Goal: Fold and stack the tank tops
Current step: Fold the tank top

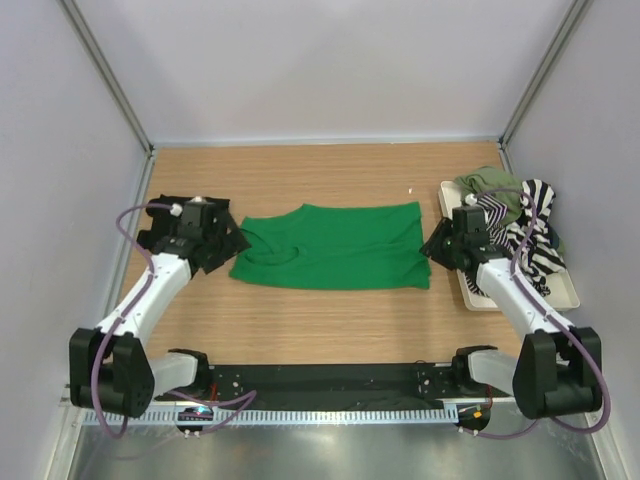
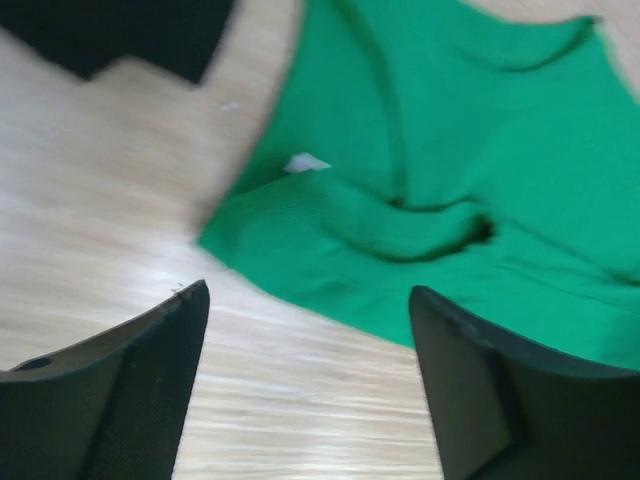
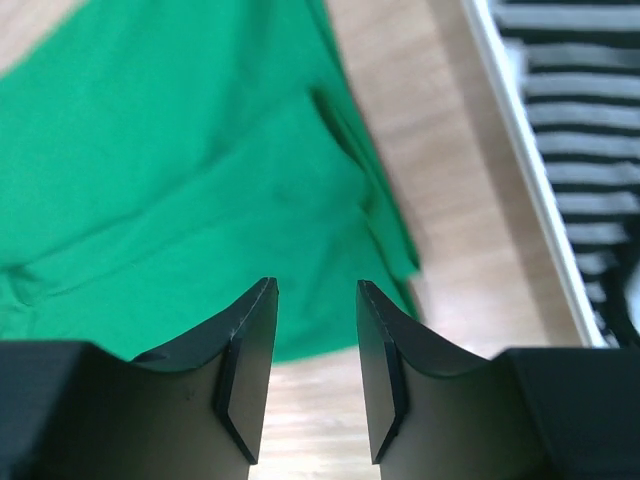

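Note:
A bright green tank top lies folded flat in the middle of the wooden table. My left gripper hovers at its left edge, open, with only table and the cloth's edge between its fingers. My right gripper hovers at the right edge, open and holding nothing, above the green hem. A black tank top lies under the left arm, its corner showing in the left wrist view. The striped tank top and the olive one are heaped at the right.
A white tray at the right edge holds the striped and olive garments; its rim runs close beside the right gripper. Grey walls enclose the table on three sides. Both arm bases sit on a black rail at the near edge.

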Controlling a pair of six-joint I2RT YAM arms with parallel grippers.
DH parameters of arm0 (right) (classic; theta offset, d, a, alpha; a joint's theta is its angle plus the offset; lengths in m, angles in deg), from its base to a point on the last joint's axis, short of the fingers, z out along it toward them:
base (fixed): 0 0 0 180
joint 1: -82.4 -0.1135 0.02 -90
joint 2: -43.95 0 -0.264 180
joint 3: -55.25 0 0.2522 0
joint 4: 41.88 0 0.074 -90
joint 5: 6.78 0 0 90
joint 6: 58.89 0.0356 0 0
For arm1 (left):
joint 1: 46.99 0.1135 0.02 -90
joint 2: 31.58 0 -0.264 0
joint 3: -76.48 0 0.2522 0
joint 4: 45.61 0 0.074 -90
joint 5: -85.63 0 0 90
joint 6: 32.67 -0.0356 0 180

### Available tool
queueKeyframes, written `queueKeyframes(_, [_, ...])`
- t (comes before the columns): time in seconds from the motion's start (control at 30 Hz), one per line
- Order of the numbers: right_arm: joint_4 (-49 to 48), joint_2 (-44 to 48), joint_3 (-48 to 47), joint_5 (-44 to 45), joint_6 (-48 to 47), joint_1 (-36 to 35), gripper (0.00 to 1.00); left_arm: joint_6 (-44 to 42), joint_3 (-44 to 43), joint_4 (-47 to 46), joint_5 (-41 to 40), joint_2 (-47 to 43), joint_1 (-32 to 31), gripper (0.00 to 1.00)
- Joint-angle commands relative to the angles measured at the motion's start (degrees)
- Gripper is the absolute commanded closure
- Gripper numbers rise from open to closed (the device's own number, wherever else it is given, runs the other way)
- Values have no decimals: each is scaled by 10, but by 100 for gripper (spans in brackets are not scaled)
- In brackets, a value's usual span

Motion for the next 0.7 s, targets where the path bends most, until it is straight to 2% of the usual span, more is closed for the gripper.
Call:
queueKeyframes(0.0, [-81, -40, -64, -37, -37, -1, 56, -24, -95, -46, 23, 40, -50, 16])
queueKeyframes(0.03, [-82, -55, -80, -33, -39, 0, 55, -25, -111, -53, 26, 70, -57, 7])
queueKeyframes(0.07, [-78, -92, -115, -23, -45, 0, 54, -25, -128, -63, 28, 86, -63, 7])
queueKeyframes(0.23, [-66, -196, -212, -1, -61, -1, 52, -27, -245, -91, 52, 200, -69, 11])
queueKeyframes(0.27, [-64, -212, -238, -1, -61, 0, 52, -30, -263, -96, 62, 245, -73, 12])
queueKeyframes(0.3, [-60, -243, -251, 26, -60, 0, 51, -31, -297, -97, 63, 264, -77, 14])
queueKeyframes(0.5, [-53, -343, -345, 53, -64, 0, 47, -35, -404, -106, 65, 392, -103, 18])
queueKeyframes(0.67, [-31, -428, -420, 69, -68, 0, 51, -38, -481, -106, 81, 461, -113, 20])
